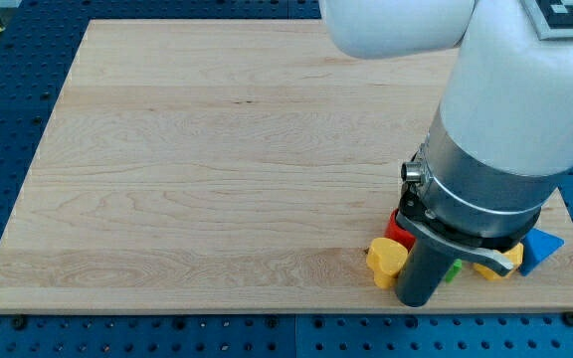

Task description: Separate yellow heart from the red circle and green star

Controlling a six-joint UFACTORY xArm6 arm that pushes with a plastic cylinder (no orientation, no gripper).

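Observation:
The yellow heart (386, 262) lies near the board's bottom right edge. A red block (399, 231), mostly hidden by the arm, touches its upper right side; its shape cannot be made out. A sliver of a green block (454, 268) shows just right of the rod. The dark rod comes down between the yellow heart and the green block, and my tip (416, 301) is at the heart's lower right, close to the board's bottom edge.
A blue triangular block (539, 249) and a yellow block (497, 265) lie at the view's right of the rod, partly under the arm. The large white and grey arm (510, 129) covers the board's right side. The wooden board (217, 159) sits on a blue perforated table.

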